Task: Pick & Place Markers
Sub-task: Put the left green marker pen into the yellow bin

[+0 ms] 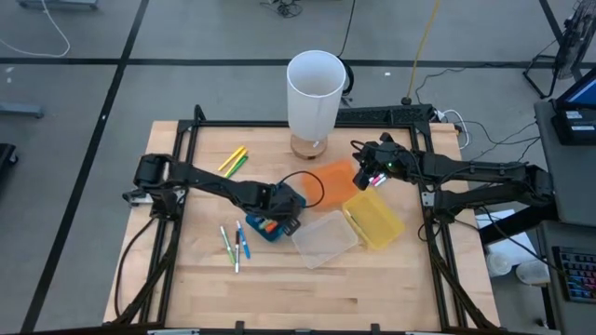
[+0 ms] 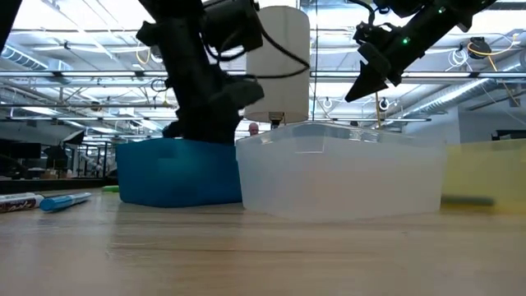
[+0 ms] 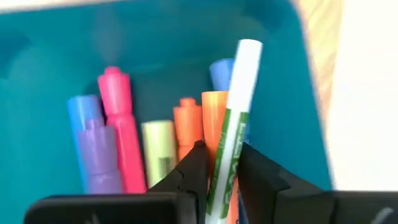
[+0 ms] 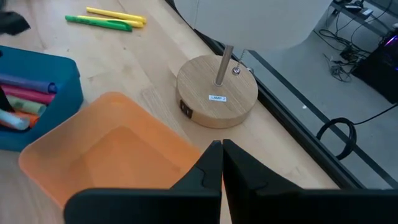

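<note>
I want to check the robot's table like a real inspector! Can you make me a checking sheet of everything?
Surface: wooden table, bare at the front.
Job's things: several markers in the blue bin; a white marker in the left gripper's fingers; three markers loose on the table; yellow and green markers farther back.
Clutter: orange bin, clear bin, yellow bin, lamp.
Grippers: left gripper over the blue bin, shut on the white marker; right gripper shut, empty, above the orange bin.
Cables: cords on the floor behind the table.
Surroundings: open workshop room.
</note>
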### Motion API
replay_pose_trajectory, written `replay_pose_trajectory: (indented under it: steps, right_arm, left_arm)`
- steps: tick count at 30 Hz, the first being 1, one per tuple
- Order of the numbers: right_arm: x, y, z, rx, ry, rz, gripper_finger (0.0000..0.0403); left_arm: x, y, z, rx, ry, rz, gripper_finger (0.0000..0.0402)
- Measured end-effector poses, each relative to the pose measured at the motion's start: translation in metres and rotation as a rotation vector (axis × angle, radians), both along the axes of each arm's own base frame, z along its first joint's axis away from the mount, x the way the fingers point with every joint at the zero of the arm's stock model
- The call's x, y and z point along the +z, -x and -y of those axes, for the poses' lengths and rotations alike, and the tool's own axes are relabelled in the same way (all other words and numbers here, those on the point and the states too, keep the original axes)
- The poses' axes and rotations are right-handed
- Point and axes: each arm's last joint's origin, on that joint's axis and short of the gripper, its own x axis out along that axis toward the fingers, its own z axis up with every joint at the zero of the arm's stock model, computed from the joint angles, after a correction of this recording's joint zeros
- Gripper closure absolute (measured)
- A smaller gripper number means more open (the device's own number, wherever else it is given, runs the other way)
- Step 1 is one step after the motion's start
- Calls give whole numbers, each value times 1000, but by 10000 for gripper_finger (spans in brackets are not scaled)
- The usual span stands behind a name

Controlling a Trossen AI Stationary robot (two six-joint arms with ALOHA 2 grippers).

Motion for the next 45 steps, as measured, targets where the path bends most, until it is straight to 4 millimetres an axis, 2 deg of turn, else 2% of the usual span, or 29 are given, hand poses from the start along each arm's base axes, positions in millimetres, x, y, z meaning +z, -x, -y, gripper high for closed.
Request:
replay_pose_trajectory:
  steps: [3,9,12,14,21,28,31,34,45]
  right_arm:
    - [0,0,0,1,0,-1,403]
    - [0,-1,-2,32,-18,4,403]
    - [0,-1,-3,65,-39,10,403]
    - [0,-1,-3,70,-43,11,403]
    - [0,-1,-3,76,-36,6,403]
    - [0,-1,-3,80,-30,2,403]
    - [0,-1,-3,80,-30,2,403]
    - [0,-1,-3,80,-30,2,403]
    - [0,-1,-3,81,-31,0,403]
  left_arm:
    - [16,4,1,-23,-10,47,349]
    - [58,17,7,-77,-89,172,349]
    - [73,23,10,-92,-109,218,349]
    - [76,27,11,-86,-128,209,349]
    - [68,31,13,-34,-128,132,346]
    - [47,24,14,-22,-97,55,305]
    - [37,21,15,-24,-89,22,300]
    - [31,19,15,-27,-75,3,309]
    - [29,25,14,-75,-69,-66,371]
